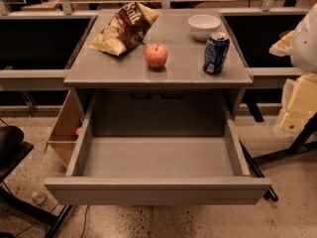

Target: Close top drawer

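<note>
The top drawer (157, 190) is sticking far out of the front of the grey bench (119, 69), toward the camera. It is a deep box with straight walls, square corners and a smooth grey floor. Its front is a long flat strip with no handle, running wider than the box behind it.

The hand (298, 105) is hanging at the right edge of the view, well apart from the drawer and off to the side of the bench. It is looking like pale yellow blocks under a round white part. It is wide apart.

On the flat, slightly shiny bench top, a crinkly chip bag (124, 29) is lying at the back left. A round red apple (156, 55) is sitting near the middle. A smooth white bowl (203, 26) is sitting at the back right, and a shiny blue can (216, 52) is standing up just in front of it, near the right edge.

A brown cardboard box (63, 130) is leaning by the drawer's left wall. The speckled floor (297, 207) is lying open in front of the drawer.
</note>
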`<control>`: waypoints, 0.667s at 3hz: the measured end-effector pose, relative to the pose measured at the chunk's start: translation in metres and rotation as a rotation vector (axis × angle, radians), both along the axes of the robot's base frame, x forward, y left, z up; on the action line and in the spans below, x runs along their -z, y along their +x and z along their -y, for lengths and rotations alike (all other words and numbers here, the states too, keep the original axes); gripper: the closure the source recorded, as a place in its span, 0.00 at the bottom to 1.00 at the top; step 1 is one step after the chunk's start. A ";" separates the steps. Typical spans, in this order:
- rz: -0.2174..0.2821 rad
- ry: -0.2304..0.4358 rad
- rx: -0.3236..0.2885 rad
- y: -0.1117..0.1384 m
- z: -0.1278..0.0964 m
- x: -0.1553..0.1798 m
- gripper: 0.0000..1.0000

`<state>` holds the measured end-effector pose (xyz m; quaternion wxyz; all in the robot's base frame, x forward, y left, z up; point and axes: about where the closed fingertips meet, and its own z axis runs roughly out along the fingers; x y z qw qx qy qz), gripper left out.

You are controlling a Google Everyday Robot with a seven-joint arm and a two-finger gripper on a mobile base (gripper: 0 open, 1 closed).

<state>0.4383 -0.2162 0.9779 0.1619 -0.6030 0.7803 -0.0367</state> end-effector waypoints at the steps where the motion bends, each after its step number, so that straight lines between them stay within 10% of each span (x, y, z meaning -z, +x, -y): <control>1: 0.014 -0.006 0.005 -0.002 -0.002 0.004 0.00; 2: 0.065 -0.045 0.034 -0.019 -0.005 0.016 0.19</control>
